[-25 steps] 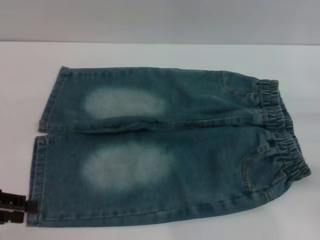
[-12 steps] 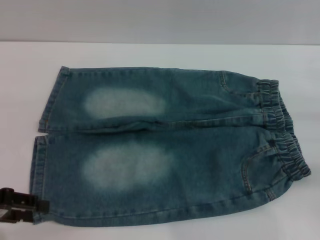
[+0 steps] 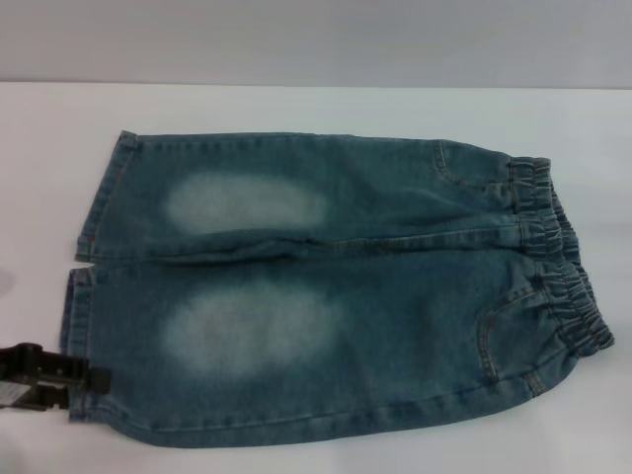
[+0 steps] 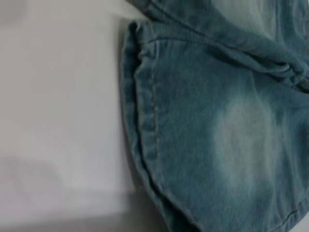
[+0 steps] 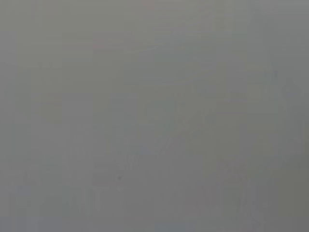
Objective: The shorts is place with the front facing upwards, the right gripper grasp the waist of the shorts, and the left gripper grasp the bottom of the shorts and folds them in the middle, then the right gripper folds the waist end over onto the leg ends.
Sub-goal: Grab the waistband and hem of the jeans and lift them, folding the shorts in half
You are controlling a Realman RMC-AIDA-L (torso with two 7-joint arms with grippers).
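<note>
Centrally on the white table lie the shorts, blue washed denim, spread flat with the front up; waist end toward the robot's right, leg ends toward its left; the two legs run side by side, one farther from the robot and one nearer, parted by a creased seam line along the middle; each leg carries a pale, faded oval patch on the thigh; the elastic waistband is gathered and ruffled, with a curved pocket seam stitched just inside it on each side; the leg hems are turned and stitched, the nearer hem showing an orange-toned thread line; the left wrist view shows that same hem close up, a doubled band standing slightly proud of the table with a shadow beneath its lower run. Left gripper: dark, at the outer near corner of the shorts, its tip touching or overlapping the nearer leg's hem edge; its fingers are parted; whether any cloth is held cannot be told. Right gripper: not seen beside the shorts in the head view; its wrist camera gives only a plain grey field.
</note>
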